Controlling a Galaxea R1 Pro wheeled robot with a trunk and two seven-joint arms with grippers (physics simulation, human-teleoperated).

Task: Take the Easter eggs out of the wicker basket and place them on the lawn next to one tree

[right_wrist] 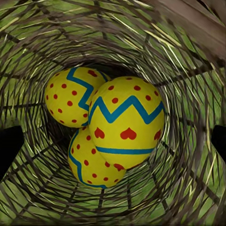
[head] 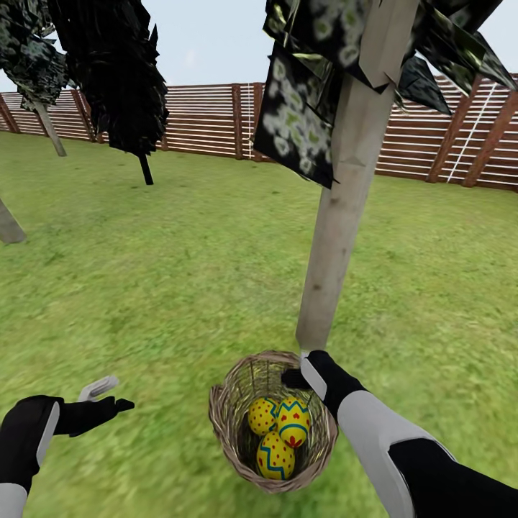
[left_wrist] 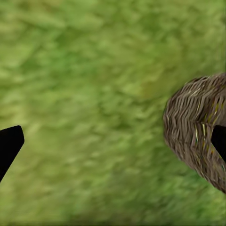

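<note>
The wicker basket (head: 229, 424) stands on the lawn (head: 165, 273) at the foot of a tree with a pale trunk (head: 344, 208). Three yellow Easter eggs lie inside it: one (head: 262, 416) at the back, one (head: 293, 421) with a red mark on top, one (head: 275, 457) nearest me. My right gripper (head: 298, 375) hangs open over the basket's far rim, and the right wrist view looks straight down on the eggs (right_wrist: 126, 120) between its spread fingertips (right_wrist: 9, 150). My left gripper (head: 111, 396) is open over bare grass, left of the basket (left_wrist: 197, 127).
A brown slat fence (head: 208, 119) closes the lawn at the back. A black-foliaged tree (head: 115, 72) stands at the back left, with another pale trunk (head: 49, 128) beyond it and one (head: 8, 224) at the left edge. Low leaf clusters (head: 295, 122) hang beside the near trunk.
</note>
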